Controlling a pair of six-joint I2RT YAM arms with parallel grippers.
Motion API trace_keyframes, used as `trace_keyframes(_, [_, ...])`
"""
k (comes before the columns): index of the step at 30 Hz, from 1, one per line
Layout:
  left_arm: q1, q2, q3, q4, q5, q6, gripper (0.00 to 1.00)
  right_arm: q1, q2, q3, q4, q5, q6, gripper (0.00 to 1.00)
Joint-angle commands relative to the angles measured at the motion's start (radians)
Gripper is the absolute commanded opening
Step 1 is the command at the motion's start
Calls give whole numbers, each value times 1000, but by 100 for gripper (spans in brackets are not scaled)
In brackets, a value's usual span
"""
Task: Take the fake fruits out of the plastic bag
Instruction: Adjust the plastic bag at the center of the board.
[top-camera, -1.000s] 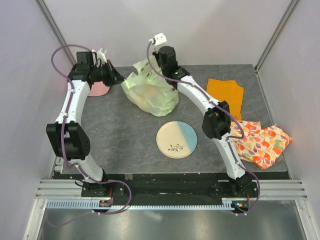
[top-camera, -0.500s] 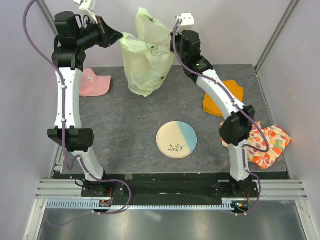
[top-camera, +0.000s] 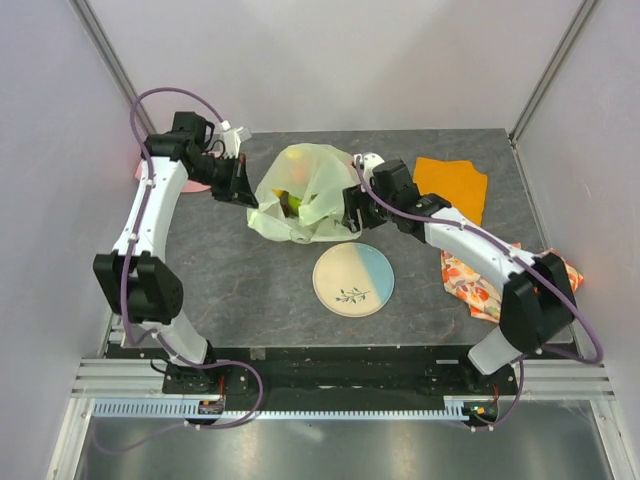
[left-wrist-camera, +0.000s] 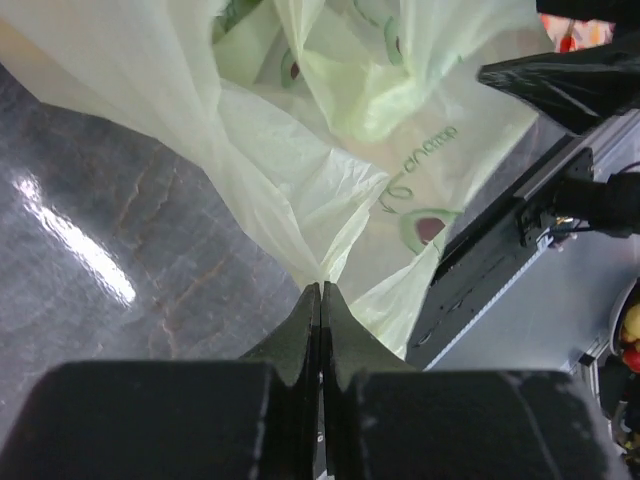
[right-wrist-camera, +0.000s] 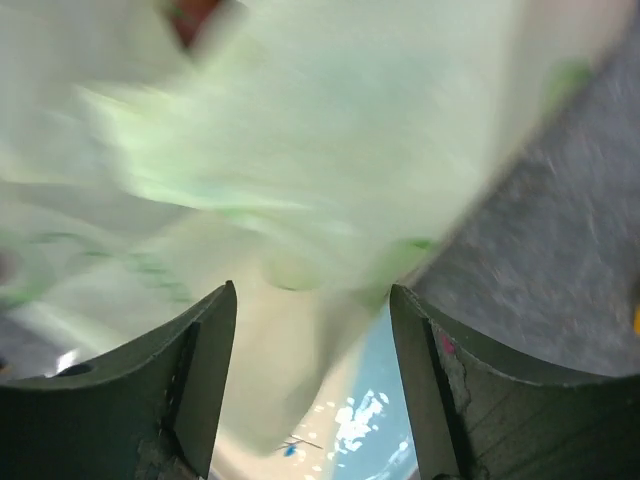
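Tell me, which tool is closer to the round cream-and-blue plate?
Right. The right tool hangs just past the far rim of the round cream-and-blue plate; the left tool pinches the other side of the thin pale yellow-green plastic bag, farther away.

plastic bag (top-camera: 322, 168): thin, crinkly, translucent | table (top-camera: 250, 285): dark, mottled, slight sheen | plate (top-camera: 338, 268): glossy

So the table (top-camera: 250, 290) is a dark grey, stone-look slab. The plastic bag (top-camera: 300, 190) is slumped on it at the far middle. Just near of that, a cream-and-blue plate (top-camera: 353, 280) is laid flat. An orange cloth (top-camera: 455, 185) is spread at the far right, and a patterned cloth (top-camera: 480, 290) is bunched at the right edge. Only a sliver of a pink cap (top-camera: 200, 186) can be seen, far left.
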Motion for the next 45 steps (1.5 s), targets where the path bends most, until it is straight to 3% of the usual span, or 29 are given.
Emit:
trace_keyframes(1, [0, -144, -84, -93, -12, 98, 2, 49, -131, 143, 120, -203, -142, 70])
trace_keyframes(6, [3, -157, -128, -99, -48, 105, 2, 123, -47, 245, 108, -413, -225, 61])
trace_keyframes(11, [3, -163, -131, -108, -40, 121, 2, 175, 60, 275, 100, -447, -235, 55])
trace_keyframes(16, [3, -224, -236, -81, -39, 110, 2, 218, 214, 320, 118, -413, -242, 50])
trace_keyframes(21, [5, -255, -273, -62, -31, 91, 2, 212, 351, 381, 129, -196, -196, 45])
trace_keyframes(25, [5, -267, -263, -71, -42, 110, 2, 116, 475, 461, 168, -67, -61, 49])
trace_keyframes(28, [3, -264, -278, -73, -35, 122, 2, 86, 533, 556, 172, 129, -116, 50])
trace_keyframes(31, [-3, -243, -298, -58, -41, 127, 2, 63, 547, 622, 209, 284, -162, 56])
trace_keyframes(34, [-18, -168, -261, -47, -75, 133, 2, 57, 511, 602, 247, 346, -187, 64])
trace_keyframes(37, [-40, -54, -137, -29, -159, 147, 2, 62, 413, 433, 304, 418, -241, 69])
trace_keyframes(40, [-40, 137, 178, -85, -239, 153, 2, 65, 306, 290, 322, 464, -261, 70])
trace_keyframes(43, [-43, 401, 858, -205, -304, 154, 2, 53, 216, 181, 321, 463, -255, 71])
trace_keyframes(45, [-64, 420, 934, -155, -368, 199, 2, 43, 165, 145, 309, 425, -245, 71])
